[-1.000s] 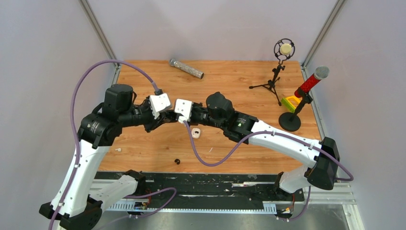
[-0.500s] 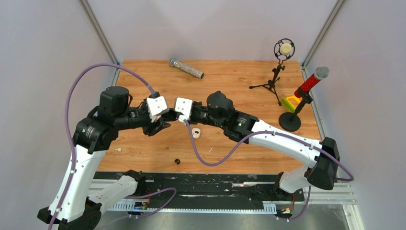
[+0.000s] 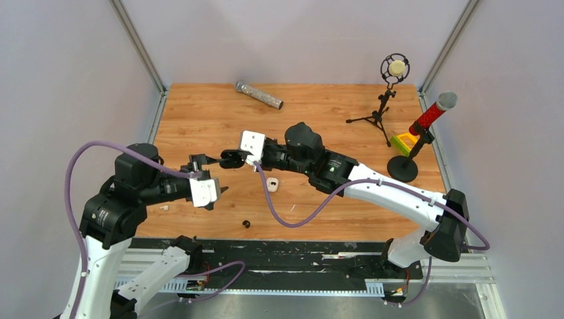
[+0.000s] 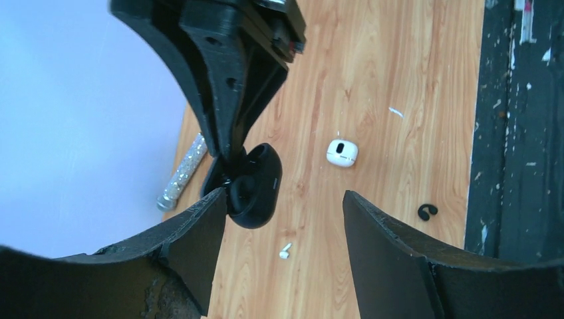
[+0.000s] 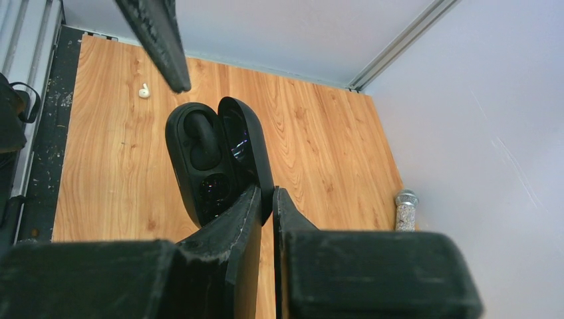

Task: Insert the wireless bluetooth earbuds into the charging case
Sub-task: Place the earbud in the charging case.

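Two pieces must go into the charging case (image 5: pixel 209 156): the black earbud (image 3: pixel 246 224) and the whitish earbud (image 3: pixel 164 208). I think neither one is in yet.

Both lie on the table (image 3: pixel 332 113). The black one is close to the front edge. The whitish one is off to the left, well apart from it.

My right gripper (image 5: pixel 265 199) is pinching the black case by its edge and holds it up off the wood. The lid (image 5: pixel 246 143) is swung open. One hollow inside looks bare and shiny. The other is dark, and I cannot tell if something sits in it.

My left gripper (image 4: pixel 282 199) has its fingers spread wide with nothing between them. It is near the case and points at it.

So the opening part looks done. What is left is to pick up each bud and set it in its hollow.
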`<state>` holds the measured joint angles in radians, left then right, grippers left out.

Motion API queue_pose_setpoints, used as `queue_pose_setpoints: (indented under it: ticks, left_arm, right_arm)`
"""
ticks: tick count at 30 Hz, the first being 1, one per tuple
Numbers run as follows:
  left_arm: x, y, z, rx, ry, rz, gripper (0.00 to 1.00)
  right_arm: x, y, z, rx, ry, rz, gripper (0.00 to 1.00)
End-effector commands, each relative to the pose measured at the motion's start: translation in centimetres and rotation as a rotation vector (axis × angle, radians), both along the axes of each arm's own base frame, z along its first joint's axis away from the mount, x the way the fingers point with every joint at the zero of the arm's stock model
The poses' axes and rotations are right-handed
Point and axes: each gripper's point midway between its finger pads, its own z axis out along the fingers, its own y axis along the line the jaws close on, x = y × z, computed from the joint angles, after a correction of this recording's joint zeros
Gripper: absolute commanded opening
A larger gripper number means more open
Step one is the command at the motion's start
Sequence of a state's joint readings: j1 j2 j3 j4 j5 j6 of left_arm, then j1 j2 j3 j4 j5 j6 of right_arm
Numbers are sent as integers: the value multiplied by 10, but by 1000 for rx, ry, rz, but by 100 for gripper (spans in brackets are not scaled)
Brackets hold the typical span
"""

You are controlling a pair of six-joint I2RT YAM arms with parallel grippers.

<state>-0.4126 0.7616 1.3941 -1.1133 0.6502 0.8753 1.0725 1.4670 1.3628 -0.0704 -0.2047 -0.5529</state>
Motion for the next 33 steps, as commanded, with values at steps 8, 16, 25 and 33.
queue_pose_setpoints:
  ticks: [8,16,25,33]
  left_arm:
    - [18,-2,-1,151,-348,-142,84]
    - [15,-3,-18,216,-386,-216,80]
    - [21,2,-32,291,-393,-220,76]
    - [23,2,-36,296,-376,-219,73]
  right_arm:
    - [-3,10,16,30,12,23,0]
    - [-2,13,15,25,11,27,0]
    - [-5,13,20,38,15,44,0]
    - [-15,13,25,53,30,90,0]
